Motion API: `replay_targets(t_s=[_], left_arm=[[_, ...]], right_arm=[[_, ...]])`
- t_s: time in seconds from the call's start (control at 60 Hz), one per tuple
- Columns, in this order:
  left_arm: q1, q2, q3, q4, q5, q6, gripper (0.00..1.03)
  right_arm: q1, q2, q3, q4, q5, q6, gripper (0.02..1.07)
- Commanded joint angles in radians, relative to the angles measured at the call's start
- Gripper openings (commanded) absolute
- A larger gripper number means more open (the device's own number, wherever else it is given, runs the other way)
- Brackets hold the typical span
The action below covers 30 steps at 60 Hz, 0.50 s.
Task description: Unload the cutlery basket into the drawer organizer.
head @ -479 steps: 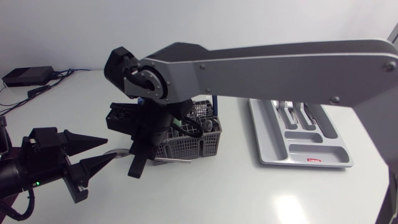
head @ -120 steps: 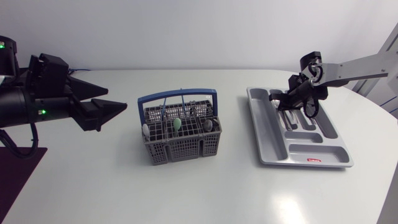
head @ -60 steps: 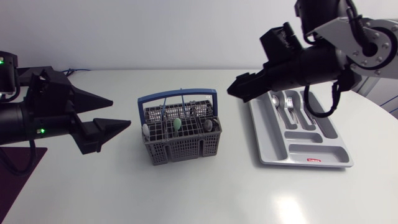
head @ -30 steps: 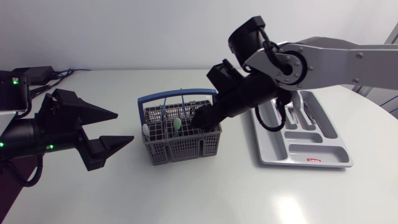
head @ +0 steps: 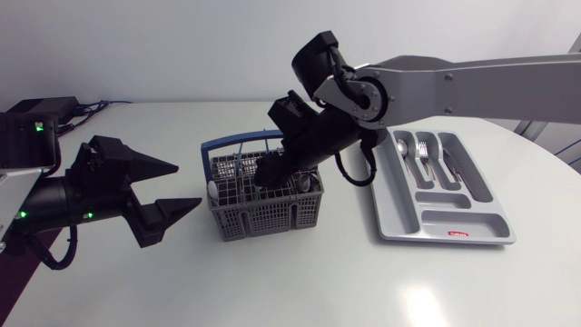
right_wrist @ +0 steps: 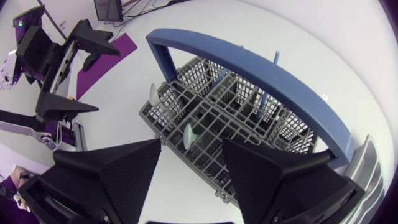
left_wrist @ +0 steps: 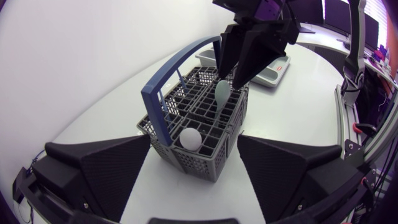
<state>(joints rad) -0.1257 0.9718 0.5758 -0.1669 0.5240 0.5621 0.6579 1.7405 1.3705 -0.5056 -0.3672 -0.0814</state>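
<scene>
The grey cutlery basket [head: 272,211] with a blue handle [head: 245,143] stands mid-table. It holds a pale green spoon [right_wrist: 188,134], a white spoon [head: 211,190] and some blue-handled pieces [right_wrist: 264,99]. My right gripper [head: 269,174] hangs over the basket, open, with the green spoon [left_wrist: 221,93] between its fingertips and a gap on either side. My left gripper [head: 177,189] is wide open, level with the basket and just short of its left end. The grey drawer organizer [head: 386,204] lies to the right, with spoons [head: 402,145] and forks [head: 423,151] in its far compartments.
The right arm [head: 472,86] spans the table above the organizer's far end. Bare white tabletop [head: 300,282] lies in front of the basket and organizer. A purple mat [right_wrist: 112,53] shows at the table's left edge behind my left arm.
My right arm has swung left from above the organizer and come down over the basket, its fingers narrowing around the green spoon. My left arm has edged slightly toward the basket, still wide open.
</scene>
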Motion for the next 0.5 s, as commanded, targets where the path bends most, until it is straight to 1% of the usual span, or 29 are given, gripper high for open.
replay_targets(t_s=[0.0,0.05,0.067,0.117,0.217,0.267,0.317,0.483], left_arm=[[-0.005,0.021,-0.034,0.029,0.004,0.019,0.97],[-0.003,0.024,-0.037,0.038,0.004,0.019,0.97],[-0.002,0.027,-0.037,0.044,0.004,0.019,0.97],[0.001,0.027,-0.039,0.050,0.004,0.021,0.97],[0.006,0.028,-0.042,0.061,0.004,0.022,0.97],[0.006,0.028,-0.044,0.063,0.004,0.022,0.97],[0.006,0.030,-0.047,0.066,0.004,0.024,0.97],[0.005,0.028,-0.053,0.067,0.004,0.024,0.97]], right_arm=[[0.023,0.044,0.038,0.007,-0.006,0.028,0.62],[0.026,0.057,0.048,0.006,-0.004,0.034,0.59],[0.032,0.067,0.056,0.004,-0.004,0.038,0.56],[0.039,0.077,0.064,-0.001,-0.001,0.040,0.55],[0.045,0.088,0.064,-0.002,0.004,0.048,0.42],[0.046,0.088,0.064,-0.001,0.007,0.048,0.33],[0.045,0.091,0.065,-0.001,0.016,0.048,0.21],[0.045,0.094,0.067,-0.001,0.024,0.045,0.16]])
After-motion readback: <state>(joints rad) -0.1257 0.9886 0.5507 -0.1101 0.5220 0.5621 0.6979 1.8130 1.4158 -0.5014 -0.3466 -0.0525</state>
